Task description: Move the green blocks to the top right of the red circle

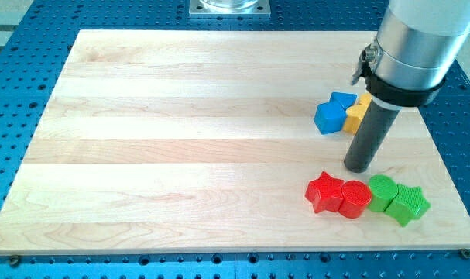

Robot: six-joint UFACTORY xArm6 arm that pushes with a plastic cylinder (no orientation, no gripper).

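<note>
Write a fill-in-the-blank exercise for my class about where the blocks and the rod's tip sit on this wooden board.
1. The red star-shaped block touches the red round block on its ____ side in the view.
2. The green round block lies between the red round block and the green ____ block.
3. My tip stands between the red-and-green row and the ____ block, which sits beside a yellow block.

Missing words: left; star-shaped; blue
</note>
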